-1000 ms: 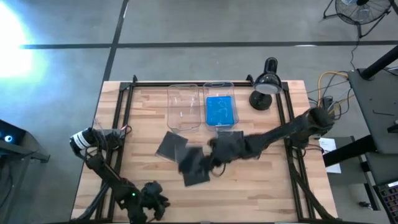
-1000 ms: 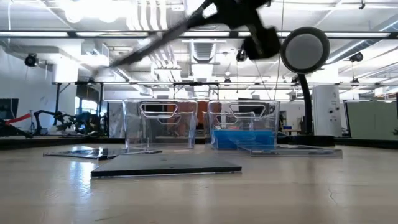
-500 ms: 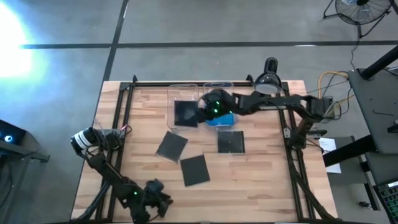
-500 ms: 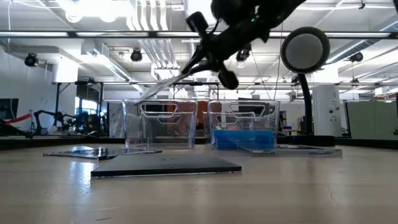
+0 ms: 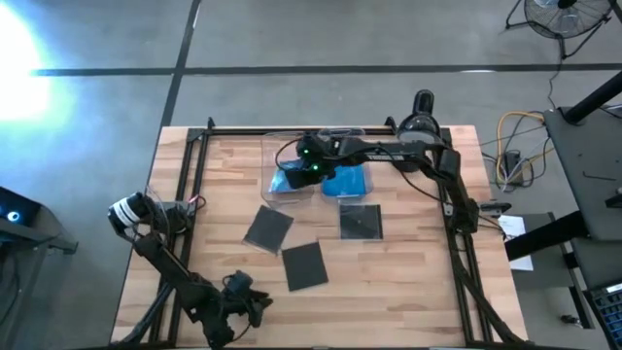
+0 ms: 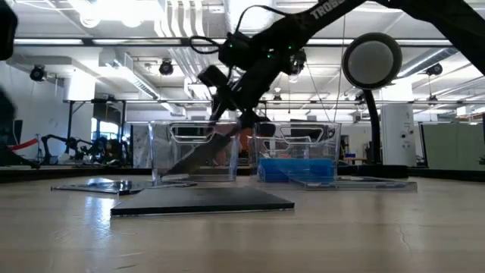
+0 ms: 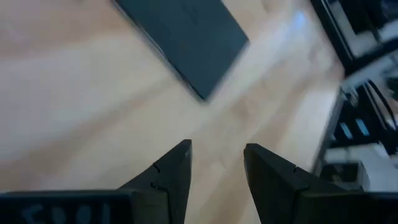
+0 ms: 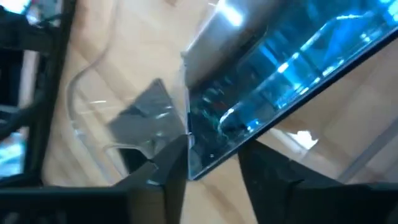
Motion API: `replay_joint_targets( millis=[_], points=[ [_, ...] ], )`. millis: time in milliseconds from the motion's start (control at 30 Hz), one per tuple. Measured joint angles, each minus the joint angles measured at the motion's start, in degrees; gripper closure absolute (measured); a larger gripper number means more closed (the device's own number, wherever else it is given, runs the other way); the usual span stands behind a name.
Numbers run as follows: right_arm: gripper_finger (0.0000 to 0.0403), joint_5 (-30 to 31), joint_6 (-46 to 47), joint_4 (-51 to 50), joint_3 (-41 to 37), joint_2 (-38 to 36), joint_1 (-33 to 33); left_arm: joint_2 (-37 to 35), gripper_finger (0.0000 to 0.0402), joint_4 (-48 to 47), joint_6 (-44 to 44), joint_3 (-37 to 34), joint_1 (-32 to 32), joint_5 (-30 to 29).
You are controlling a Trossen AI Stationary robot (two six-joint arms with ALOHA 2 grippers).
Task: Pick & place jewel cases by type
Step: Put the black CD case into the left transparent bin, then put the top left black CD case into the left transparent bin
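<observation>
My right gripper (image 5: pixel 309 165) reaches from the right over the left clear bin (image 5: pixel 267 146) and is opening to release a jewel case (image 6: pixel 201 152). That case looks dark in the low view and glints blue in the right wrist view (image 8: pixel 261 106). The right clear bin (image 5: pixel 362 136) holds blue cases (image 5: pixel 345 177) lying flat. Three dark cases lie flat on the table (image 5: pixel 268 227), (image 5: pixel 304 264), (image 5: pixel 361 221). My left gripper (image 5: pixel 241 292) is moving, part open, by the near edge, above bare wood (image 7: pixel 214 168), with a dark case (image 7: pixel 186 37) ahead of it. My right gripper is letting go of the jewel case at its upper end (image 6: pixel 233 130), with a corner (image 8: pixel 194 168) lying between the two fingers (image 8: pixel 177 155). The fingers come slanting down from the table's right. The case tilts steeply, and its lower end (image 6: pixel 167 173) is down inside the left bin, near the floor.
A black desk lamp (image 5: pixel 418 131) stands at the far right corner, and its round head (image 6: pixel 371 61) is close to my right arm. Black frame rails run along the table's left (image 5: pixel 185 194) and right (image 5: pixel 452 194) sides. Bare wood lies near the front right (image 5: pixel 398 292).
My right gripper rose from the table's middle with a dark case and swung toward the far edge, stopping over the left bin. It then came down and tipped, so the case went from nearly level above the bin to steeply tilted, its lower end inside the bin.
</observation>
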Motion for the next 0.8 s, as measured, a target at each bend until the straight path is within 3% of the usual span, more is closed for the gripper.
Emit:
replay_joint_targets(
  millis=[233, 433, 567, 667, 800],
  points=[
    [0.0208, 1.7, -10.64, -13.19, 9.29, -2.26, 0.7, -9.8, 0.0273, -21.45, -7.23, 0.0, 2.39, -0.36],
    [0.0198, 16.64, -19.42, -33.62, 17.55, -6.43, 5.26, -20.82, 0.0273, -38.39, -8.48, 0.0, 7.13, -0.59],
    [0.0197, 22.44, -20.48, -36.6, 17.48, -9.61, 12.28, -26.18, 0.0273, -49.2, -8.5, -0.39, 11.9, -0.07],
    [0.0197, 22.52, -18.06, -36.34, 15.84, -11.3, 17.77, -28.92, 0.0273, -52.0, -6.89, -2.67, 17.47, 3.27],
    [0.0197, 20.49, -11.42, -32.5, 10.28, -10.66, 23.03, -30.73, 0.0273, -45.16, 3.29, -7.95, 26.0, 13.1]
  ],
)
